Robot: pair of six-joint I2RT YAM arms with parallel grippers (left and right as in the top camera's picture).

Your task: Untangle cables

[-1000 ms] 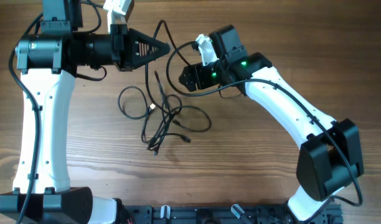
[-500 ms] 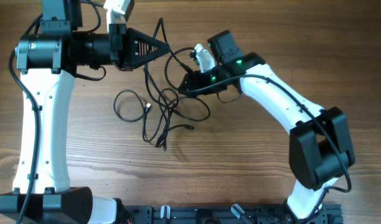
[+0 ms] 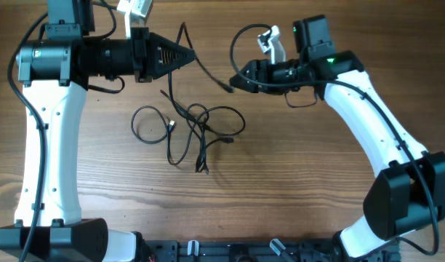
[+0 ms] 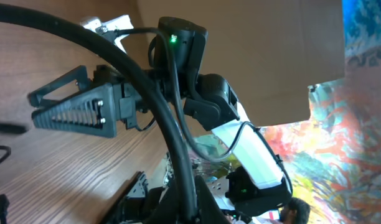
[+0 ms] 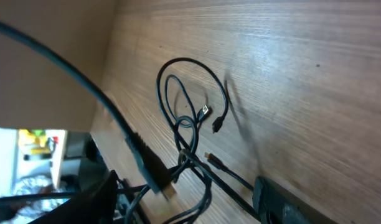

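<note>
Cables (image 3: pixel 196 118) lie loosely tangled, one strand pinched in the left gripper's (image 3: pixel 195 57) closed fingers, the right gripper's (image 3: pixel 237 78) fingers apart.

Bare table (image 3: pixel 302 175) right of cables (image 3: pixel 197 127), loose strand crossing gap between left pincer (image 3: pixel 191 57) and right pincer (image 3: pixel 238 78)

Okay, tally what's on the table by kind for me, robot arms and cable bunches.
robot arms: 2, left and right
cable bunch: 1, black, its separate cords too tangled to count
Total: 3
</note>
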